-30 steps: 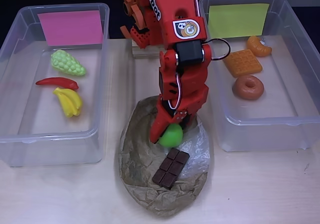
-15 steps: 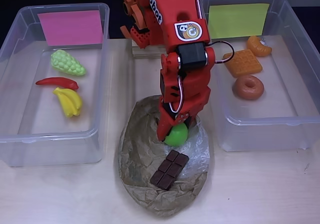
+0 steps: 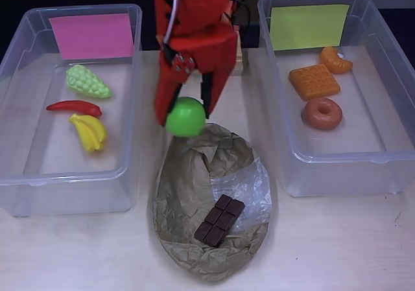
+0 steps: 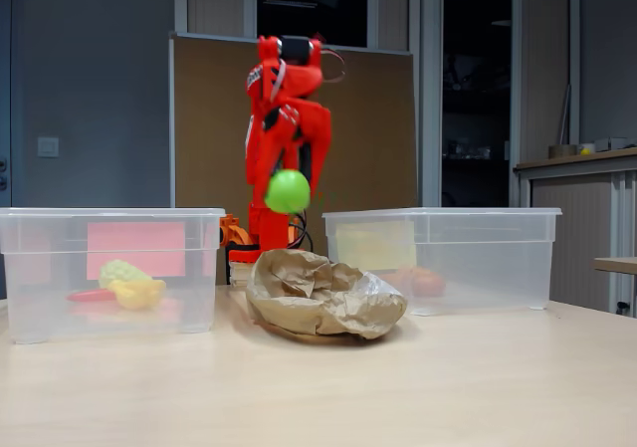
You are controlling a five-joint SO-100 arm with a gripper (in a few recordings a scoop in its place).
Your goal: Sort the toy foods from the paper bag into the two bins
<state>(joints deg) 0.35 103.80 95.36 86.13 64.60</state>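
My red gripper (image 3: 185,109) (image 4: 288,181) is shut on the green apple (image 3: 185,116) (image 4: 288,191) and holds it high above the far end of the paper bag (image 3: 188,187) (image 4: 318,293). A dark chocolate bar (image 3: 220,220) lies in the bag beside its clear window. The pink-labelled bin (image 3: 19,142) (image 4: 109,268) at the left holds green grapes (image 3: 87,81), a red chili (image 3: 74,107) and a yellow banana (image 3: 89,131). The yellow-green-labelled bin (image 3: 389,148) (image 4: 478,258) at the right holds an orange croissant (image 3: 335,59), an orange waffle (image 3: 314,81) and a brown donut (image 3: 321,113).
The arm's base (image 4: 244,243) stands at the back of the table between the two bins. Bare tabletop (image 3: 337,245) runs along the front in the overhead view.
The gripper has lifted the green apple out of the paper bag and carried it up and towards the back left. The chocolate bar stays in the bag.
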